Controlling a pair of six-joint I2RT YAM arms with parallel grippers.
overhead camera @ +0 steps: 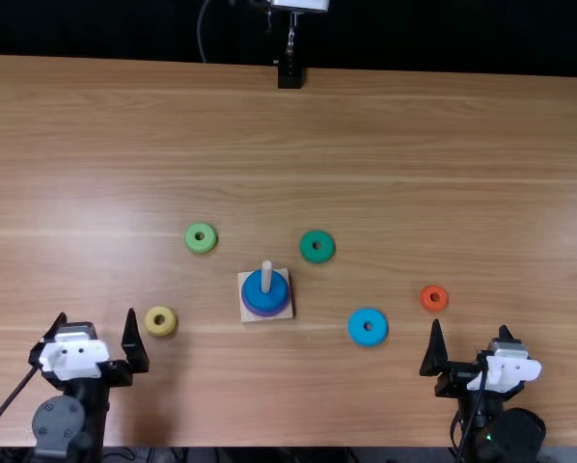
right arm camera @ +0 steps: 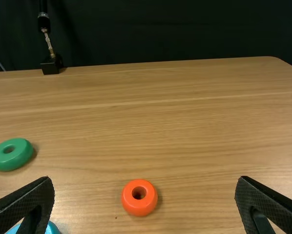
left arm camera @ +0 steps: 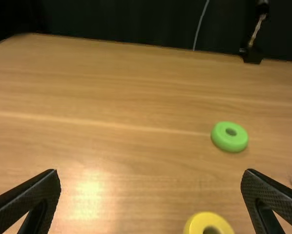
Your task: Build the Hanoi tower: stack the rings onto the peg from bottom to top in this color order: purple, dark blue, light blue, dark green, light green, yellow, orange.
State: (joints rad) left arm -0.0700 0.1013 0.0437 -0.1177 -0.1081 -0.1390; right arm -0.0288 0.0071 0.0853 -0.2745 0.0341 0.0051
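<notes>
- Light brown wood grain runs across the table, with a black backdrop behind it and a small black stand at its far edge.
- Near the middle sits the square wooden base, its pale peg upright; the purple ring is at the bottom and the dark blue ring lies on top of it, both around the peg.
- Five rings lie flat on the wood, apart from one another. Beyond the base, the light green ring is off to the left and the dark green ring a bit to the right.
- To the right of the base, slightly closer to the near edge, I can see the light blue ring.
- Over by the left arm is the yellow ring — near the left claw, which stands wide apart with nothing between its fingers.
- Just past the right claw is the orange ring. That claw is spread too — released, holding nothing.
- Both arms are at the near side, each claw well apart from the peg.
</notes>
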